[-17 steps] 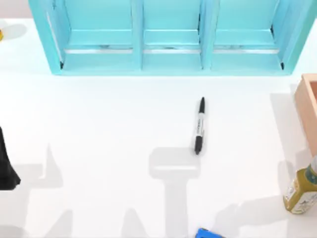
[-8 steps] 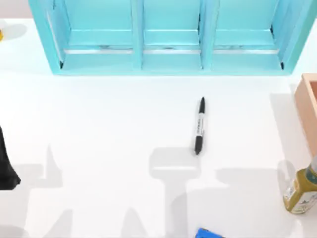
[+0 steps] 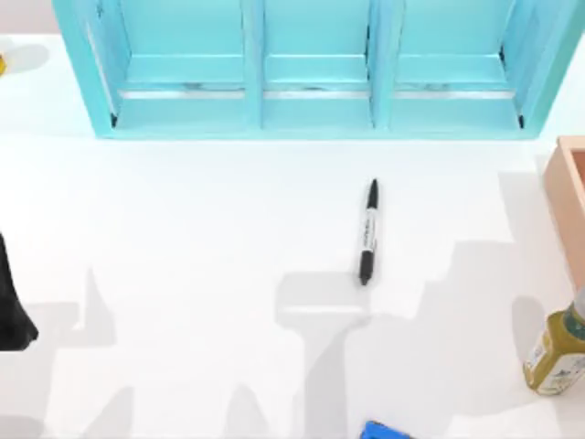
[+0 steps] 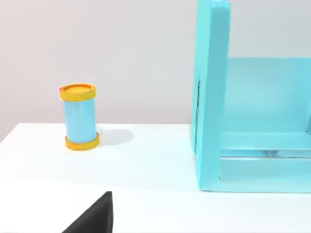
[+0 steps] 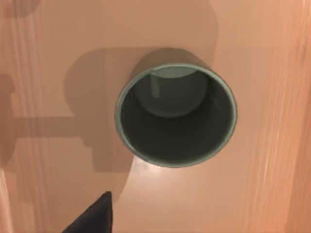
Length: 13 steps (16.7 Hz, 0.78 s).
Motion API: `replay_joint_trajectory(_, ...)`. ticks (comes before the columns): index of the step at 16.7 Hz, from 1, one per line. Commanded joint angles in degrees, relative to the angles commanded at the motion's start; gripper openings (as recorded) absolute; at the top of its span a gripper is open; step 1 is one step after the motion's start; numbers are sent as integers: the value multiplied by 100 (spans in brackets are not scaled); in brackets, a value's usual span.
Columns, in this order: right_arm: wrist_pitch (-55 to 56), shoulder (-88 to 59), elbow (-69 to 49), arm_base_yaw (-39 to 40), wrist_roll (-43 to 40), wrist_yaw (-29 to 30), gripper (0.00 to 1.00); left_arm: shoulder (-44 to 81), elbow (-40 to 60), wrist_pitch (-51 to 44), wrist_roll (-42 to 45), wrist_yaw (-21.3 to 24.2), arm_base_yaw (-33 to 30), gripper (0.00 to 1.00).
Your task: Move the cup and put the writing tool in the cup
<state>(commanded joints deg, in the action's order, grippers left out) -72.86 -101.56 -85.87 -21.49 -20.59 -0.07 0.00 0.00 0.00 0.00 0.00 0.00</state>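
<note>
Top view: your marker (image 3: 367,232) lies flat on the white table (image 3: 183,274), near the centre and just right of it, its length running far to near, well clear of the blue shelf unit (image 3: 311,69) along the far edge. That open position leaves room on both sides for a pinch across the barrel.

Right wrist view: the cup (image 5: 176,114) stands upright and empty on a tan wooden surface (image 5: 48,58), mouth facing the camera. You are looking almost straight down into it, which suggests the right end effector (image 5: 92,216) is poised above the cup for a grasp; only a dark tip shows, so you cannot tell whether it is released or clenched. The wooden surface is probably the inside of the tan box (image 3: 569,201) at the table's right edge, which would explain why the cup must be moved first.

Left wrist view: the left arm (image 3: 11,302) sits parked at the left edge; the state of its end effector (image 4: 92,216) cannot be told. A blue-and-orange canister (image 4: 80,116) stands far left. A yellow-green bottle (image 3: 558,352) stands near right.
</note>
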Motion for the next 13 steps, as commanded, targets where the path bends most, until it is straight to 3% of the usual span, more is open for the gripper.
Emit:
replay_joint_trajectory(8, -141, -217, -215, -29, -45, 1, 100, 0, 0, 0, 0, 0, 0, 100)
replay_joint_trajectory(13, 587, -376, 366, -33, -32, 1, 100, 0, 0, 0, 0, 0, 0, 100)
